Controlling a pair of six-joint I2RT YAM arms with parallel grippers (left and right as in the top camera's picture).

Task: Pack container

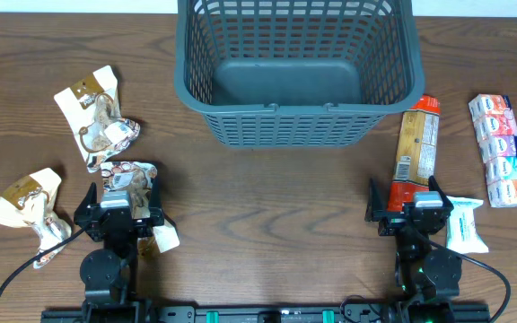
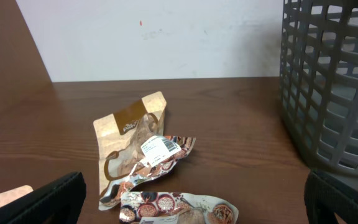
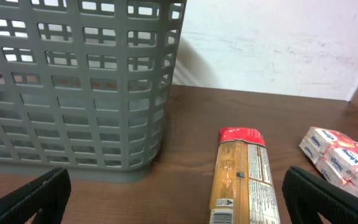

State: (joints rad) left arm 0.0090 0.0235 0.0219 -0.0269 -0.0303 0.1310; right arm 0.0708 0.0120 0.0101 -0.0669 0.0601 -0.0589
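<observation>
The dark grey-blue mesh container [image 1: 296, 67] stands at the back middle, nothing in it; it also shows in the left wrist view [image 2: 334, 87] and the right wrist view [image 3: 73, 81]. My left gripper [image 1: 119, 215] is open and empty over a shiny snack pouch [image 2: 179, 208], with another pouch just beyond and one to the left. My right gripper [image 1: 408, 213] is open and empty, at the near end of a long orange pasta packet [image 3: 244, 177] [image 1: 417, 144].
Tan snack pouches lie at the left [image 1: 97, 112] and far left [image 1: 27, 202]. A pink-and-white multipack [image 1: 502, 148] [image 3: 340, 158] lies at the right. A white tissue pack [image 1: 465, 224] sits beside my right gripper.
</observation>
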